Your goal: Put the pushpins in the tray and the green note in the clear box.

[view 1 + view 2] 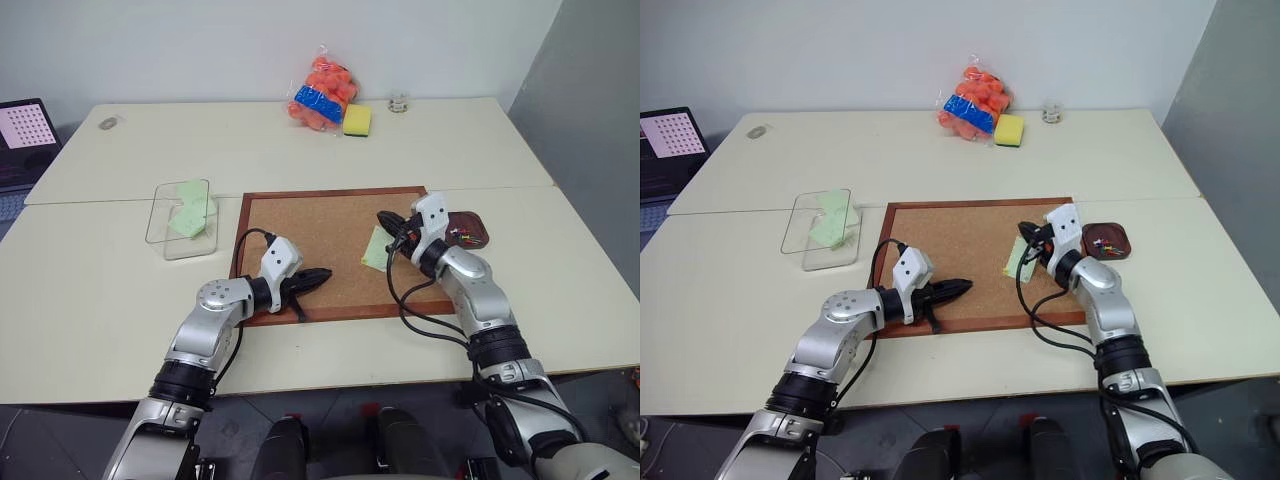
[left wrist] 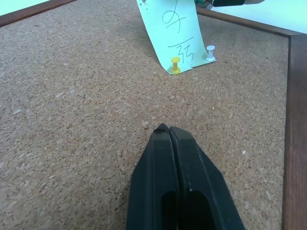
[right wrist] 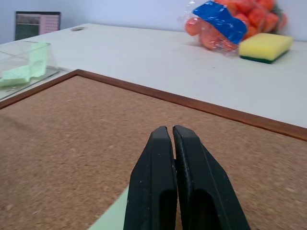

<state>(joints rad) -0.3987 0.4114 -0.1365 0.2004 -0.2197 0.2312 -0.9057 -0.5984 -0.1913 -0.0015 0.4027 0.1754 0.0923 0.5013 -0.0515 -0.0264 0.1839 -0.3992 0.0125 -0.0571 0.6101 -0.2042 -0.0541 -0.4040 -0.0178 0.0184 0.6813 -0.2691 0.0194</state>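
A pale green note (image 1: 375, 250) with handwriting lies on the corkboard (image 1: 310, 225). A yellow pushpin (image 2: 175, 64) and a white pushpin (image 2: 210, 52) stand along one edge of the green note (image 2: 175, 33). My right gripper (image 1: 386, 222) is shut just above the note's other end; I cannot tell whether it pinches anything. The small brown tray (image 1: 485, 238), right of the board, holds a few pushpins (image 1: 462, 235). My left gripper (image 1: 322, 273) is shut and empty, resting low over the board's front part. The clear box (image 1: 160, 215) on the left holds green paper (image 1: 190, 215).
At the back of the table are a bag of orange balls (image 1: 322, 92), a yellow sponge (image 1: 357, 120) and a small glass (image 1: 399, 102). A laptop (image 1: 22, 135) stands at the far left. Black cables loop from both wrists over the board's frame.
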